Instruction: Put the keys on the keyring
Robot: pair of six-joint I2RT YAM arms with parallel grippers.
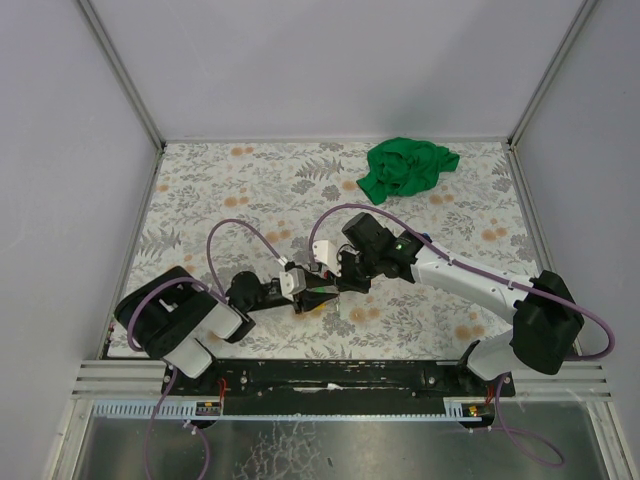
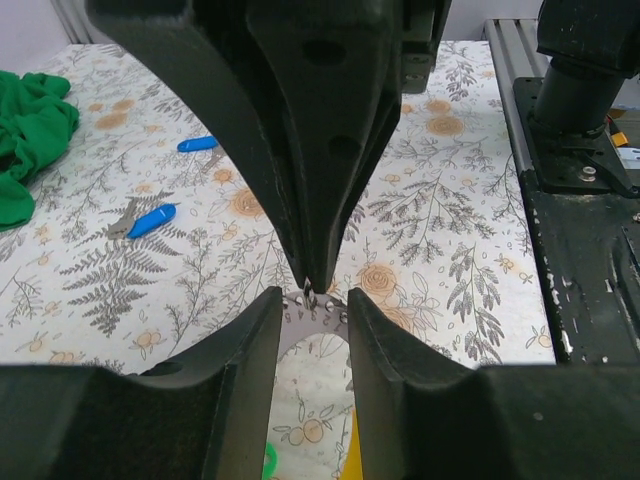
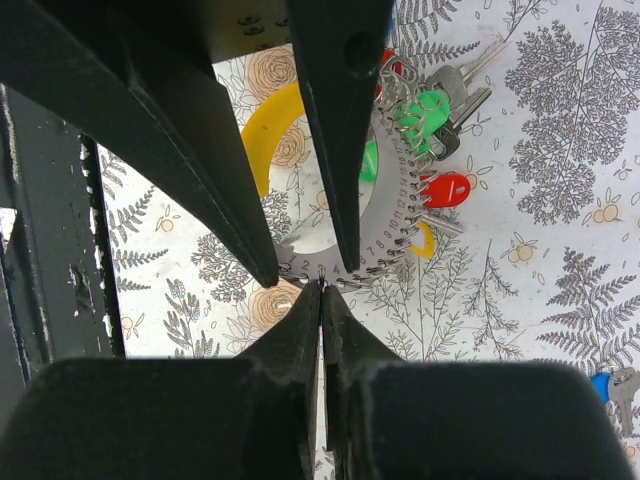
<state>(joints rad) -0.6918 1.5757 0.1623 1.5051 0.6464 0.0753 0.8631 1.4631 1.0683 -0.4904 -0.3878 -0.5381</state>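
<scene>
The keyring (image 3: 392, 200) is a flat grey numbered ring with small wire clips round its rim, and it is held up off the table. My left gripper (image 2: 312, 298) is part open around a section of its band, one finger on each side. My right gripper (image 3: 321, 285) is shut, and its tips pinch one thin silvery clip on the rim between the left fingers. A green key (image 3: 430, 105), a red key (image 3: 445, 188) and a yellow key (image 3: 425, 240) hang on the ring's far side. Two blue keys (image 2: 197, 144) (image 2: 152, 220) lie loose on the table.
A crumpled green cloth (image 1: 405, 168) lies at the back right of the flowered table (image 1: 230, 190). A curved yellow piece (image 3: 262, 130) lies beside the ring. Another blue key (image 3: 600, 385) rests near the right arm. The black base rail (image 1: 330, 375) runs along the near edge.
</scene>
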